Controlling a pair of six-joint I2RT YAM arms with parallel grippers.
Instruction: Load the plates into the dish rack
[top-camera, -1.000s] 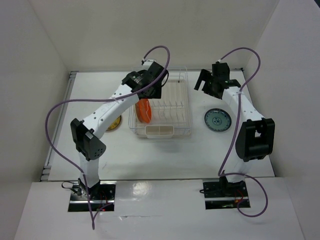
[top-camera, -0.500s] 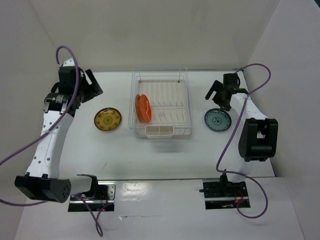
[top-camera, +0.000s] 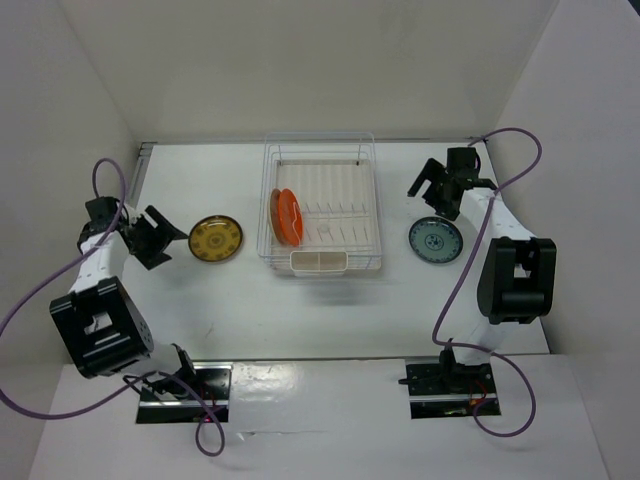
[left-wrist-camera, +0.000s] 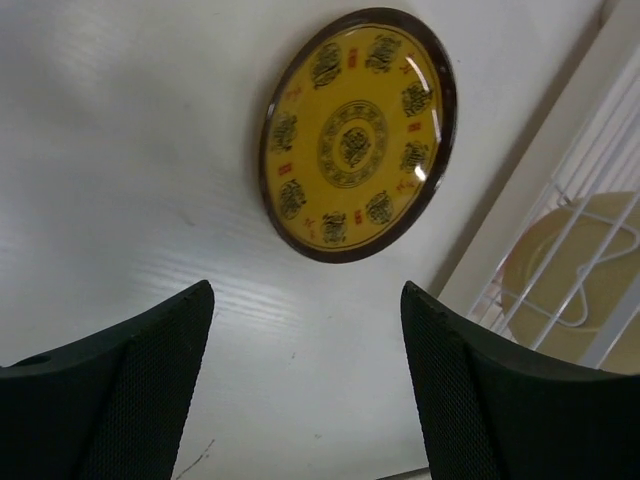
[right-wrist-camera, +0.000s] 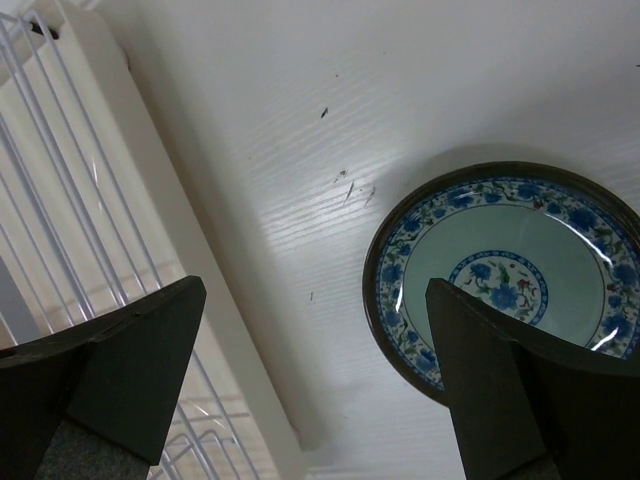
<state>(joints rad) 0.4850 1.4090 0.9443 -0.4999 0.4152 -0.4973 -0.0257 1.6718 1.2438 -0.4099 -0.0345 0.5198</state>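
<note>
Four plates are showing in all: one orange plate (top-camera: 289, 216), one yellow plate (top-camera: 215, 239) with brown pattern, one white plate (top-camera: 435, 240) with blue-green pattern, and one pale beige plate (left-wrist-camera: 535, 265), which is appearing in the left wrist view, behind the wires. One dish rack (top-camera: 345, 190) is showing, with one beige holder (top-camera: 319, 263). Two arms are appearing, each carrying one gripper: the left gripper (top-camera: 165, 241) and the right gripper (top-camera: 420, 182).

The round yellow plate with brown pattern (left-wrist-camera: 350, 135) and the round white plate with blue-green pattern (right-wrist-camera: 505, 275) look glazed and glossy, with bright glints near their rims. The white desk (left-wrist-camera: 110, 150) is smooth, faintly streaked, with a soft sheen. The white rectangular wire dish rack (right-wrist-camera: 205, 250) looks smooth-coated. The left end effector (left-wrist-camera: 305, 300) has matt black fingers (left-wrist-camera: 150, 380) with a fine dotted texture.
</note>
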